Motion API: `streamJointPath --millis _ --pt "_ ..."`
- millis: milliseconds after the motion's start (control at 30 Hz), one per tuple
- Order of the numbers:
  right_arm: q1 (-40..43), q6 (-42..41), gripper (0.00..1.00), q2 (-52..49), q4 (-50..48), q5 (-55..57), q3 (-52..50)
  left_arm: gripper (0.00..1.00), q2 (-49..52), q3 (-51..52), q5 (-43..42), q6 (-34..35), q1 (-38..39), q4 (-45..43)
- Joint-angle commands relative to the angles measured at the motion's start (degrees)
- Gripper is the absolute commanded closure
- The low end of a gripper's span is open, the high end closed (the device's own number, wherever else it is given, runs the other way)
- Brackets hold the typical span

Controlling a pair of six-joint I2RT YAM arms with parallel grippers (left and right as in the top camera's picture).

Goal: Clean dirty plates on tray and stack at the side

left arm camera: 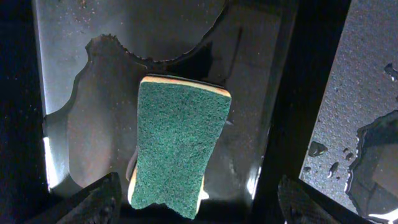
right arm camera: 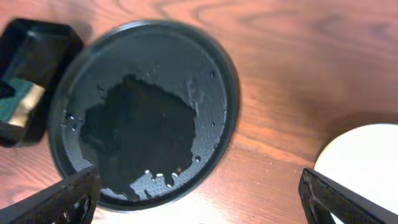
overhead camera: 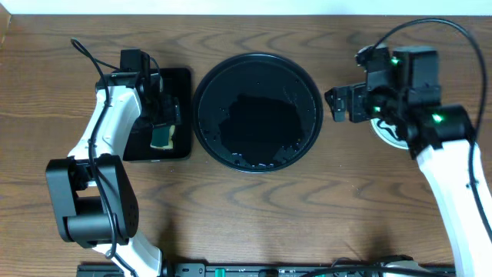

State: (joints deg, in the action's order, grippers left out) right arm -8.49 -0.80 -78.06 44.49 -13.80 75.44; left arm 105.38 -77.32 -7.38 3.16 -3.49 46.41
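Note:
The large round black tray [overhead camera: 307,77] lies at table centre, wet, with a dark puddle and droplets and no plate on it. It also shows in the right wrist view [right arm camera: 217,81]. A pale plate [right arm camera: 367,162] lies on the wood to the right, mostly hidden under my right arm in the overhead view [overhead camera: 387,137]; I cannot tell how many plates are there. My right gripper [overhead camera: 336,104] is open and empty [right arm camera: 199,208], between tray and plate. My left gripper [overhead camera: 165,117] is open [left arm camera: 199,211] over a green sponge [left arm camera: 177,143].
The sponge [overhead camera: 163,137] lies green side up in a small rectangular black tray [overhead camera: 181,81] holding shallow water, just left of the round tray. This tray also shows in the right wrist view [right arm camera: 37,43]. Bare wood runs along the front.

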Motion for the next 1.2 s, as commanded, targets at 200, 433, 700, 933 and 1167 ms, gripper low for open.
streamJointPath --millis 200,433,700,933,1167 --pt "-0.59 0.66 0.01 0.15 0.31 -0.61 0.26 0.19 0.2 0.39 -0.35 0.11 0.02 0.15" --pt "-0.33 0.9 0.01 0.15 2.32 1.79 0.26 0.18 0.2 0.39 -0.35 0.11 0.02 0.15" --pt "-0.17 2.6 0.01 8.7 1.95 4.59 -2.91 0.18 0.2 0.39 -0.35 0.11 0.02 0.15" --pt "0.04 6.99 0.01 33.92 -14.53 14.49 -17.44 0.18 0.2 0.39 -0.35 0.11 0.02 0.15" --pt "3.45 7.04 0.01 65.53 -33.16 14.67 -42.21 0.18 0.2 0.39 -0.35 0.11 0.02 0.15"
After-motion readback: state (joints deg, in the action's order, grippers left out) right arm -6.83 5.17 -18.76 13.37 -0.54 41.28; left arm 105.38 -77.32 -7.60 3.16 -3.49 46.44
